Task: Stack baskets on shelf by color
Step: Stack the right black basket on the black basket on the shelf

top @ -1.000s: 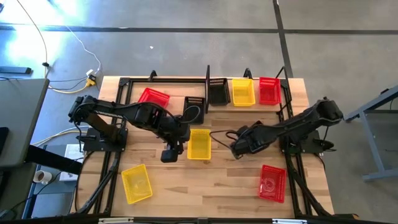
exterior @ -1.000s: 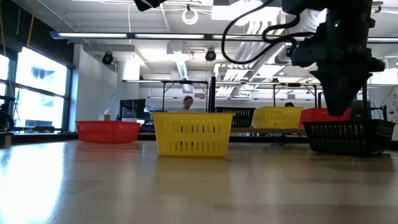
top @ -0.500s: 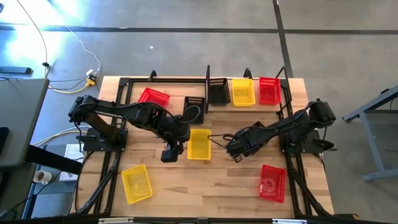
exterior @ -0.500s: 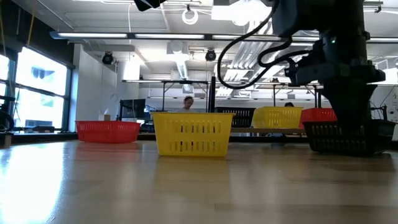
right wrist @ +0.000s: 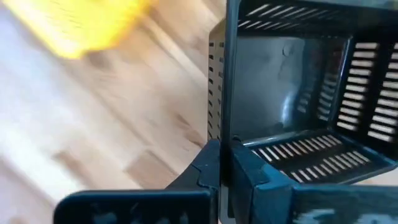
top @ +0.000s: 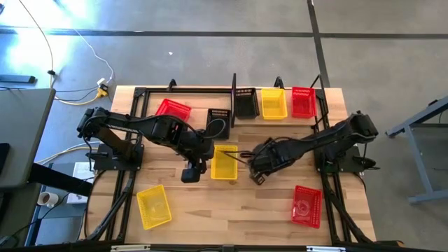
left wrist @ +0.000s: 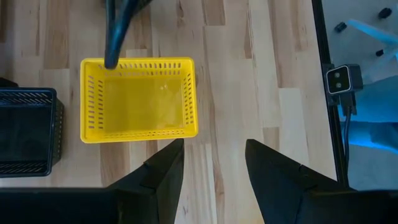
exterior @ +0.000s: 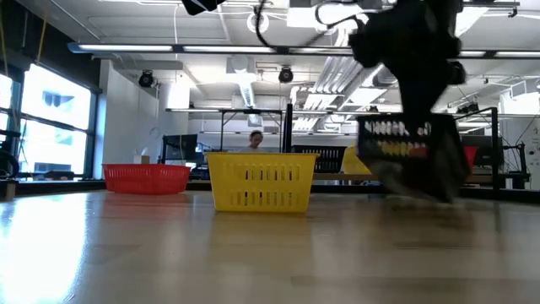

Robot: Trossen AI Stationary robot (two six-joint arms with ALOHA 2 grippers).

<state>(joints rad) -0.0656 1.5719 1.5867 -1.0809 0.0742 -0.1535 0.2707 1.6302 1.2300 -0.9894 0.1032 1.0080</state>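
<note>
while the left arm waits over the middle of the surface (top: 280, 203), its left gripper (left wrist: 211, 180) hangs with jaws partly open and holding nothing, just beside the near short side of a yellow basket (top: 224, 162) that stands upright at the surface's centre.

going from the left edge: a second yellow basket (top: 153, 206) lies near the front left corner, turned at an angle. a red basket (top: 172, 110) sits tilted toward the back left. a black basket (top: 218, 120) stands between that red one and the centre, just behind the central yellow basket, apart from it.

along the back edge the shelf (top: 234, 87) holds three baskets side by side in a row: a black shelf basket (top: 246, 102), then a yellow shelf basket (top: 273, 103), then a red shelf basket (top: 302, 102), each touching or nearly touching its neighbour.

right of the central yellow basket, the right gripper (right wrist: 227, 158) has its jaws closed on the rim of a carried black basket (right wrist: 292, 106). in the low view this carried basket (exterior: 409, 152) hangs tilted above the wood, clear of it. from above, the basket is mostly hidden under the arm.

near the front right corner a last red basket (top: 306, 206) rests flat, well apart from the others.
</note>
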